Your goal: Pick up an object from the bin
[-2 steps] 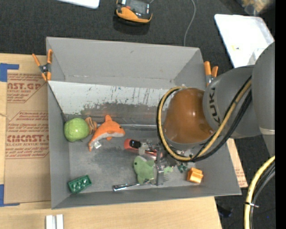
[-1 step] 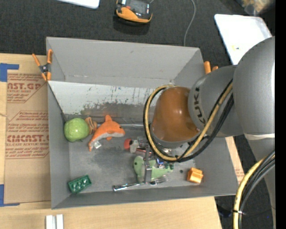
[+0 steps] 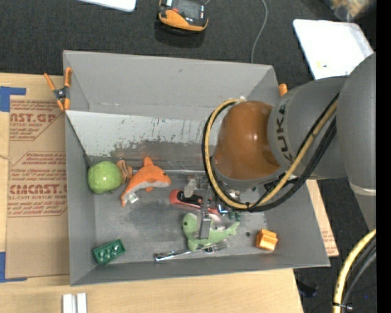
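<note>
Grey arm link comes in from the right, high over the bin, bulkiest thing in view. Wrist bent downward, its rounded orange cover facing up, yellow-and-black cables looped round it. Under the cover the gripper points down into the bin's near-centre, low, close to the floor. Whether it is wide or narrow: cannot tell, the wrist and clutter mask it.

Directly beneath the gripper: pale green toy figure, lying on the floor, near side, a little right of centre. Gripper tip appears to touch or overlap its top; a grasp is not visible. Small red piece just left of the gripper. Silvery metal piece lies just beside the green figure, nearer and to its left.

Bin: grey metal, sloped far wall scuffed. Orange fish toy left of centre; green ball just beside it at the left wall. Green studded block in the near-left corner. Small orange block near right, apart from the rest.

Beyond the far rim: black tabletop, an orange-and-black device, a white sheet far right.
</note>
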### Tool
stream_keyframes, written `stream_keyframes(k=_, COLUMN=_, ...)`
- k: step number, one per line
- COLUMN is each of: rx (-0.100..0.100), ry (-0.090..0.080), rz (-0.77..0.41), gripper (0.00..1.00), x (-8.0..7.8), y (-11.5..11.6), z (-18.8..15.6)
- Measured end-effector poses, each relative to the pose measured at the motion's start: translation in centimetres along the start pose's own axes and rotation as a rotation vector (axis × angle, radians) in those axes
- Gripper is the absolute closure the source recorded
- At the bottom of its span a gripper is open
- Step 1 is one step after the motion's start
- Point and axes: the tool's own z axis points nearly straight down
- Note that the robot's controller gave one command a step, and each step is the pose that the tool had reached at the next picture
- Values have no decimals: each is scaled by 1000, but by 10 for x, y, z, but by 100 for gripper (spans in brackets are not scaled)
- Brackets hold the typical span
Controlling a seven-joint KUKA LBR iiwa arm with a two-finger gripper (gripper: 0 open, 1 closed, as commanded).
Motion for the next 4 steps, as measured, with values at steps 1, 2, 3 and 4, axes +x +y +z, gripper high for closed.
stream_keyframes(k=1, rx=-1, ry=12, rz=26, gripper=0, x=29, y=15, z=-71)
stream_keyframes(k=2, rx=-1, ry=-2, rz=25, gripper=0, x=25, y=3, z=-33)
stream_keyframes(k=3, rx=-5, ry=-3, rz=-29, gripper=0, x=28, y=19, z=-5)
stream_keyframes(k=4, rx=1, ry=6, rz=73, gripper=100, x=14, y=-11, z=51)
